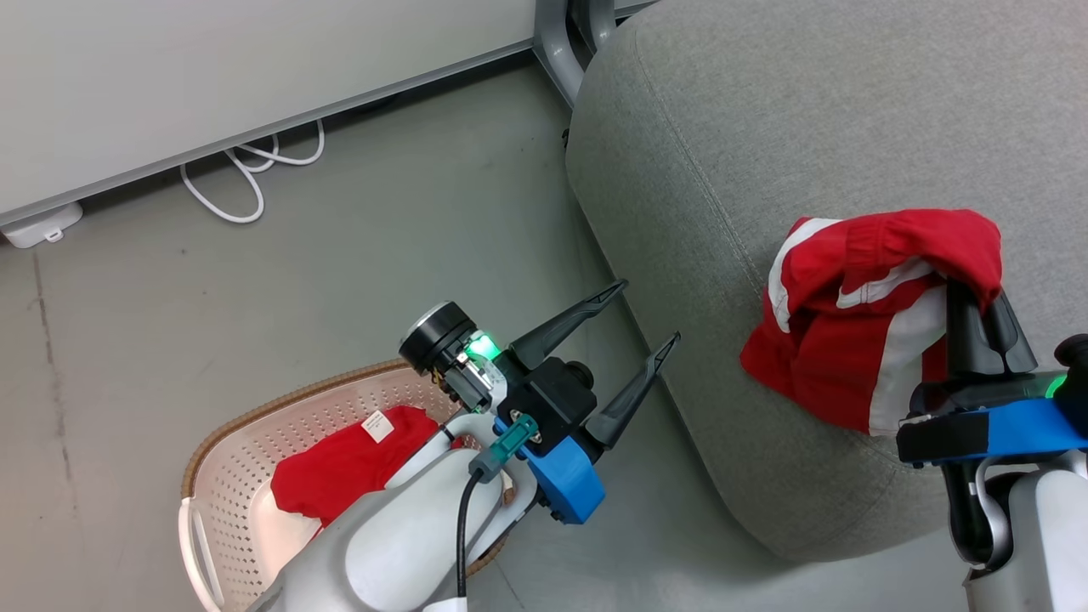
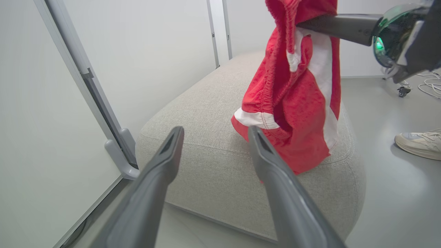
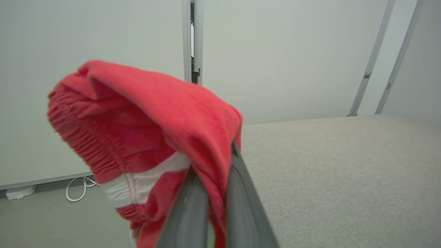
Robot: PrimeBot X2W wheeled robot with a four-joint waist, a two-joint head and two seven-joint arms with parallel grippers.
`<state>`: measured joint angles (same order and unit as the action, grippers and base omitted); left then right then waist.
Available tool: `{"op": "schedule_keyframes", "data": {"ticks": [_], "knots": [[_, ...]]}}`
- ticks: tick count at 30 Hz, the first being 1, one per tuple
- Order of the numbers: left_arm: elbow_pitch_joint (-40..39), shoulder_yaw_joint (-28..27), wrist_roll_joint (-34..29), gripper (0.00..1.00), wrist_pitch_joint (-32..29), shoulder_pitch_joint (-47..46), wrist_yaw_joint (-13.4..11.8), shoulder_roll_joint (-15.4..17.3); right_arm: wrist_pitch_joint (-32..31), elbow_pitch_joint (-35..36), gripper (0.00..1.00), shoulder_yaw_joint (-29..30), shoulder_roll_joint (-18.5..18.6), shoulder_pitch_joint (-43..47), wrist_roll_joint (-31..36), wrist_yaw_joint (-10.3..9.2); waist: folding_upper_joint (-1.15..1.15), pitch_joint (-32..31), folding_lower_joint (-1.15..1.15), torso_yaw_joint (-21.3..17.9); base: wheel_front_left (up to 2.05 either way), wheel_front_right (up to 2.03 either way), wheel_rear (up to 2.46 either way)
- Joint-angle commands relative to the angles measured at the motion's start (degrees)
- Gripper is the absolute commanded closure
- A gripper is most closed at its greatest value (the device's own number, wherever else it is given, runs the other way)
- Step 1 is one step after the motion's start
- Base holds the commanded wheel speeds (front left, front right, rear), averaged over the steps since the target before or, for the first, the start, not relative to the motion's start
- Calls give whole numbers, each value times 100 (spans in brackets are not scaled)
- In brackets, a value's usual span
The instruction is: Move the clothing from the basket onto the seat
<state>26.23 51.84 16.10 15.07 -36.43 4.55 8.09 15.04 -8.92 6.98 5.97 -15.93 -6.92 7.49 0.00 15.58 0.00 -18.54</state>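
My right gripper (image 1: 977,319) was clamped on a red garment (image 1: 858,331), fingers nearly together w/ the ribbed waistband bunched over the tips. The garment, red w/ white stripes, hung down from them over the near part of the seat (image 1: 765,127). In the left wrist view its lower hem reached the seat top, but I couldn't tell if it touched. My left gripper (image 1: 651,310) was spread wide, holding nothing, above the floor (image 1: 340,255) between the basket (image 1: 280,406) and the seat's edge, fingers pointing toward the seat.

A second red garment (image 1: 348,467) w/ a small white label (image 1: 376,425) lay crumpled in the basket. The basket sat on the floor at lower left of the head view, partly hidden by my left forearm.

Surface & room: the seat was a big grey fabric cushion w/ rounded corners & a stitched seam running round the top. The floor was smooth, pale grey, faintly scuffed. Behind ran a white wall panel (image 1: 212,68) w/ a grey metal post (image 1: 557,42) at the seat's far corner. A white cable (image 1: 246,183) looped out from under the panel, near a small white box (image 1: 38,225). A person's pale shoe (image 2: 418,144) stood on the floor near the seat
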Motion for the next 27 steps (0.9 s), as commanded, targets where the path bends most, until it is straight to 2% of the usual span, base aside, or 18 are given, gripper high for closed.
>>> {"op": "schedule_keyframes", "data": {"ticks": [1, 9, 15, 18, 19, 20, 22, 23, 27], "knots": [[22, -43, -26, 0, 15, 54, 8, 34, 22, 58, 100, 19, -18, 40, -2, 1, 0, 14, 0, 0, 0, 0, 0], [-75, -121, -136, 0, 15, -125, -29, 145, 22, 262, 100, -29, -64, -499, 32, 1, 0, 273, 0, -17, 0, 0, 0], [-116, -151, -217, 0, -4, -351, -15, 274, 22, 458, 100, 63, 113, -1304, 86, 1, 0, 761, 0, 13, 0, 0, 0], [-241, -145, -325, 0, -96, -680, 30, 416, 22, 665, 100, 310, 395, -2119, 115, 1, 0, 1330, 0, 92, 0, 0, 0], [-241, -145, -325, 0, -96, -680, 30, 416, 22, 665, 100, 310, 395, -2119, 115, 1, 0, 1330, 0, 92, 0, 0, 0], [-318, -149, -390, 0, -149, -850, 41, 507, 22, 725, 100, 539, 568, -2563, 92, 1, 0, 1606, 0, 136, 0, 0, 0], [-379, -150, -424, 0, -185, -940, 52, 541, 22, 729, 100, 662, 683, -2759, 90, 1, 0, 1762, 0, 164, 0, 0, 0], [-487, -157, -477, 0, -235, -1111, 65, 613, 21, 686, 100, 952, 934, -3188, 82, 0, 0, 2020, 0, 217, 0, 0, 0], [-704, -145, -574, 0, -320, -1385, 83, 703, 20, 548, 100, 1377, 1421, -3736, 175, 1, 0, 2468, 0, 335, 0, 0, 0]]}}
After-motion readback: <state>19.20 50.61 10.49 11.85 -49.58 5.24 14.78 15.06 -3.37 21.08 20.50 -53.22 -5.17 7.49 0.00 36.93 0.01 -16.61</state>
